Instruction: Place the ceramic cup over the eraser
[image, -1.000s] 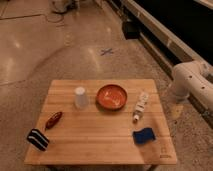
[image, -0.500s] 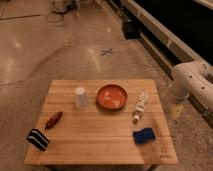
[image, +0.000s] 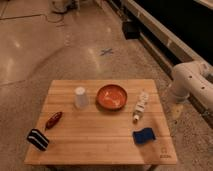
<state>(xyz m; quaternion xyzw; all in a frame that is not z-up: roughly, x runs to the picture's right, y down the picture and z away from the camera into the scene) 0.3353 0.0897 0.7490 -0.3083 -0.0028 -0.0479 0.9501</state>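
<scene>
The ceramic cup (image: 80, 97) is small, plain and white. It stands on the wooden table (image: 100, 135), left of centre towards the back. The eraser (image: 38, 139) is a black block with white stripes. It lies at the table's front left corner, well apart from the cup. My white arm (image: 190, 80) reaches in from the right edge of the view. The gripper (image: 176, 109) hangs well above table height beside the table's right edge, far from both the cup and the eraser.
An orange bowl (image: 111, 96) sits right of the cup. A white bottle with a label (image: 140, 106) lies further right. A blue block (image: 144, 135) is at the front right, and a reddish-brown elongated object (image: 53, 120) at the left. Dark cabinets run along the back right.
</scene>
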